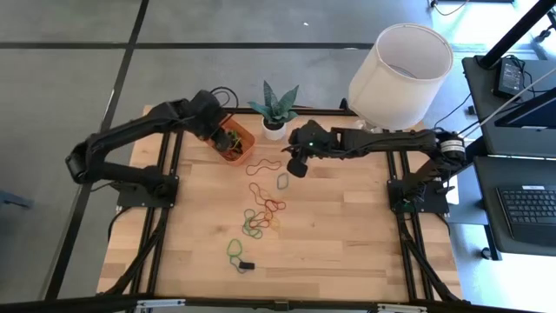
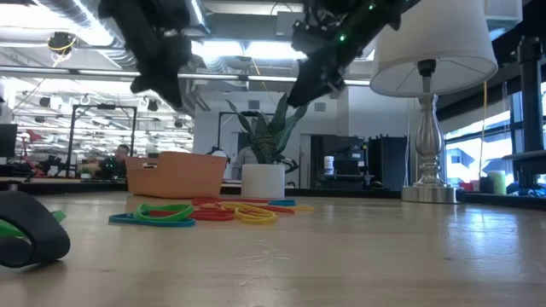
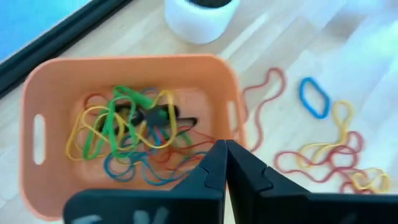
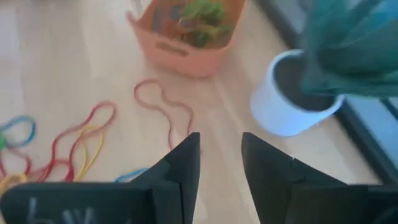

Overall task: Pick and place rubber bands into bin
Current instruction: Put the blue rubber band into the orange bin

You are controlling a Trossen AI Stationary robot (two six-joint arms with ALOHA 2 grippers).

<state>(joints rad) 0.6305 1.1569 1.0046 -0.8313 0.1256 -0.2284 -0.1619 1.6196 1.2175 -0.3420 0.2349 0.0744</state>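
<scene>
Bin (image 3: 37, 93) directly below closed left pincer (image 3: 222, 163).

A wooden table (image 1: 347, 235) stood on a grey floor (image 1: 69, 78) marked with dark lines. A white-shaded lamp (image 1: 401, 61) stood at its far edge. Beside it, a desk (image 1: 521, 174) held a keyboard (image 1: 530, 207). Ceiling lights (image 2: 51, 81) lit the room behind.
</scene>
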